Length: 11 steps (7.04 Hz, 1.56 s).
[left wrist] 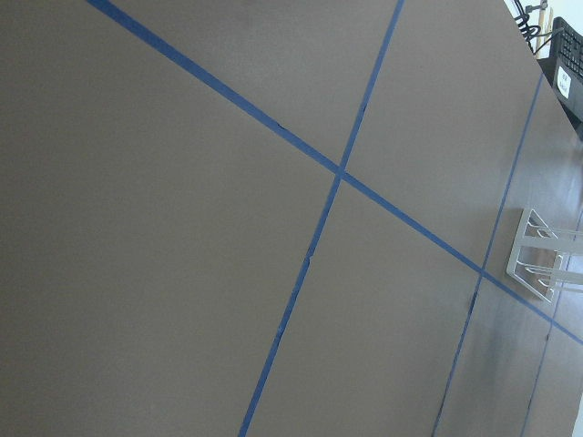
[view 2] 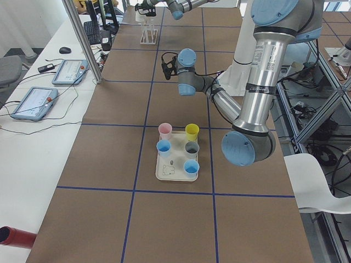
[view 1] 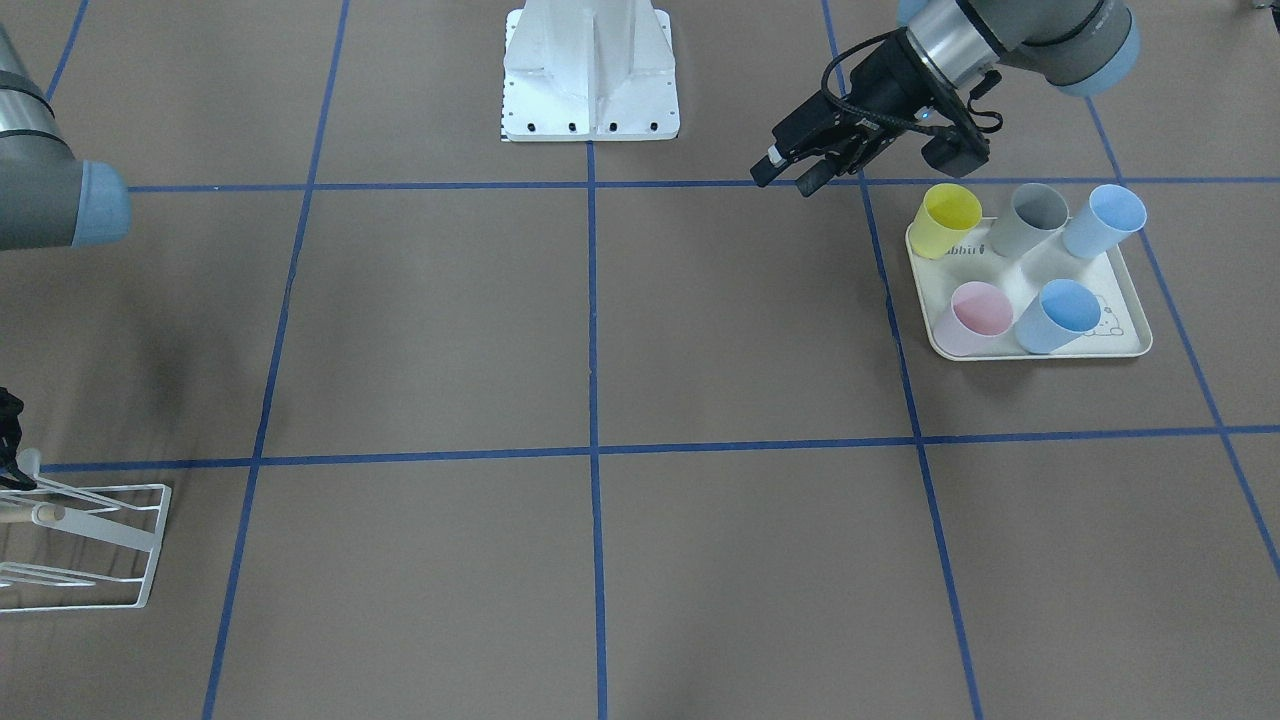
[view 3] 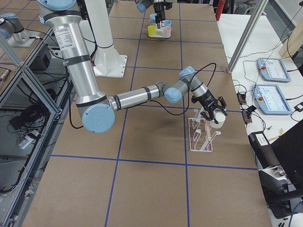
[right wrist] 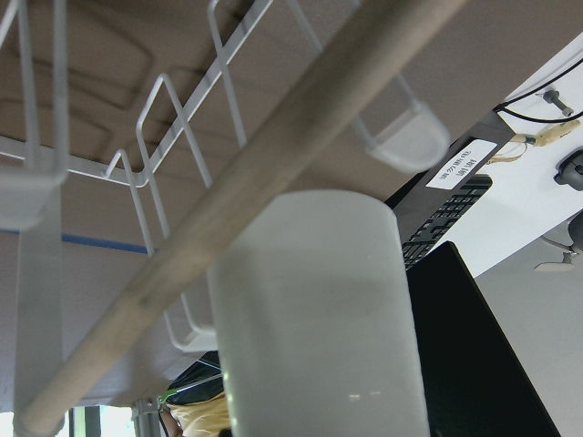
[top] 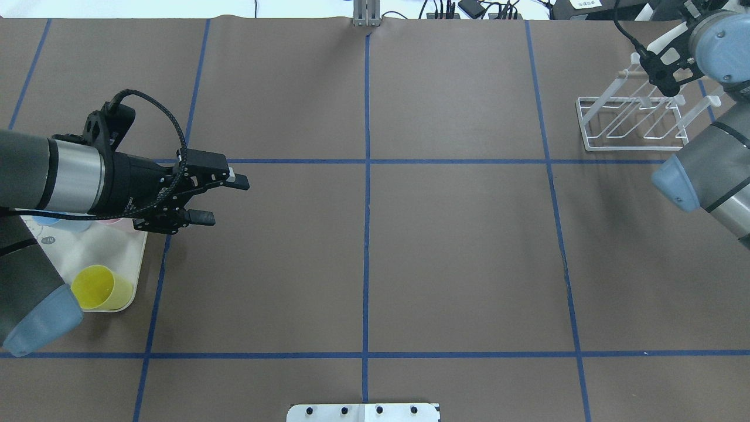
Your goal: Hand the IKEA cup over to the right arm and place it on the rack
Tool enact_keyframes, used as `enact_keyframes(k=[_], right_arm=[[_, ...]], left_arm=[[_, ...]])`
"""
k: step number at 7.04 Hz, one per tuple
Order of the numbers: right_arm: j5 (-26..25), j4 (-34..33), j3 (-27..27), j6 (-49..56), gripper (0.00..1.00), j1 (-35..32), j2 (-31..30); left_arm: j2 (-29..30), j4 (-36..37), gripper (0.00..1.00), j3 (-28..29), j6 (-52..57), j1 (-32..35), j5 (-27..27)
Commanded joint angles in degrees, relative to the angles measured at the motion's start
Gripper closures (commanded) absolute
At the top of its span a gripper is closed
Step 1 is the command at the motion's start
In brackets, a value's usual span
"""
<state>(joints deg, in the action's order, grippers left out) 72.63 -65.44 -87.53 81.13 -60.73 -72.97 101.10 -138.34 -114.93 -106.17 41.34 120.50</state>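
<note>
right gripper (view 3: 214, 116), right of centre in the right-side view, clamps the white cup (right wrist: 314, 319) beside the rack (right wrist: 273, 168); left gripper (top: 228, 201) hangs spread wide at overhead left.

Desk (top: 457, 252): covered in matt brown paper, marked with blue tape lines (top: 367, 234). Rack (right wrist: 38, 300): smooth white-coated wire; its rod (right wrist: 273, 173) is pale bare wood with a fine grain. Cup (right wrist: 314, 319): frosted, translucent white plastic. Tray (view 1: 1125, 300): smooth cream plastic; the yellow cup (view 1: 945, 222) on it is matt plastic. Left arm (top: 76, 181): brushed-metal band, matt grey shell. Left gripper (top: 229, 201): matt black, with a braided black cable (top: 176, 126).
</note>
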Motion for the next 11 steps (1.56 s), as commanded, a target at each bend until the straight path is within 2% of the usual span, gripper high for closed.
enact_keyframes(k=[1, 2, 3, 5, 6, 8, 11], right_arm=[[-1.35, 0.22, -0.19, -0.45, 0.84, 0.61, -0.33], [-1.44, 0.23, -0.01, -0.45, 0.58, 0.61, -0.42], [-1.53, 0.23, -0.01, -0.28, 0.46, 0.61, -0.42], [-2.84, 0.23, 0.08, -0.01, 0.45, 0.7, -0.59], [-2.85, 0.23, 0.08, -0.01, 0.38, 0.7, -0.51], [-2.93, 0.66, -0.1, -0.71, 0.01, 0.7, -0.51], [-2.85, 0.66, -0.88, -0.8, 0.01, 0.7, -0.42]], left_arm=[[0.07, 0.0, 0.0, 0.06, 0.0, -0.03, 0.0], [0.07, 0.0, 0.0, 0.06, -0.09, -0.03, 0.0], [0.15, 0.0, 0.0, 0.06, -0.09, -0.03, 0.0], [0.15, 0.0, 0.0, 0.06, -0.09, -0.03, 0.0], [0.24, 0.0, 0.0, 0.06, -0.09, -0.03, 0.0], [0.33, 0.0, 0.0, 0.06, -0.09, -0.03, 0.0], [0.33, 0.0, 0.0, 0.06, 0.0, -0.03, 0.09]])
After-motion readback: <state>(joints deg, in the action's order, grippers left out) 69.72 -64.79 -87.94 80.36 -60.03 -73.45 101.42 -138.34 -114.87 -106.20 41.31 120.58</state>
